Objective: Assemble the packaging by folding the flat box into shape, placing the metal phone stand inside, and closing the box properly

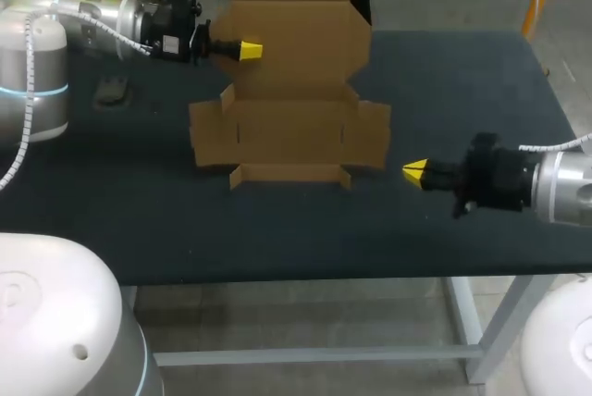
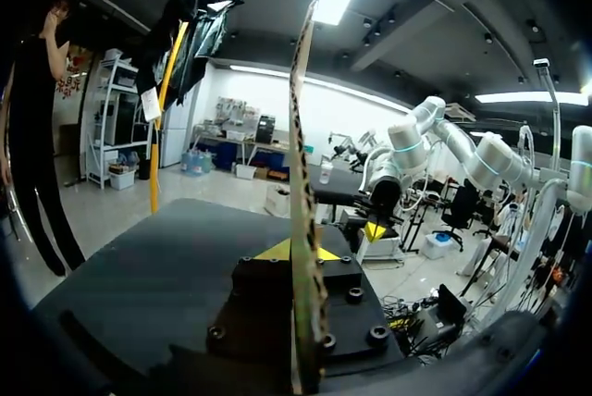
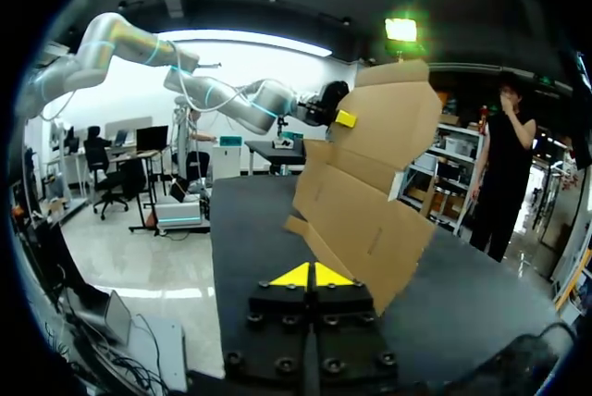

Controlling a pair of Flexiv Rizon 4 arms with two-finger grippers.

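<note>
The brown cardboard box (image 1: 291, 128) hangs unfolded above the black table, its front part slanting and its rear lid panel raised upright. My left gripper (image 1: 250, 49) is shut on the left edge of that raised panel. In the left wrist view the thin cardboard edge (image 2: 301, 183) runs up between the yellow tips (image 2: 296, 250). My right gripper (image 1: 415, 171) hovers shut and empty just right of the box's right flap. From the right wrist, the box (image 3: 370, 192) hangs ahead of its closed tips (image 3: 314, 275), with the left gripper (image 3: 345, 118) at the panel's far edge.
A small dark object (image 1: 113, 91) sits on the table (image 1: 462, 81) at the far left, under my left arm; I cannot tell what it is. Bare tabletop lies in front of the box and to its right.
</note>
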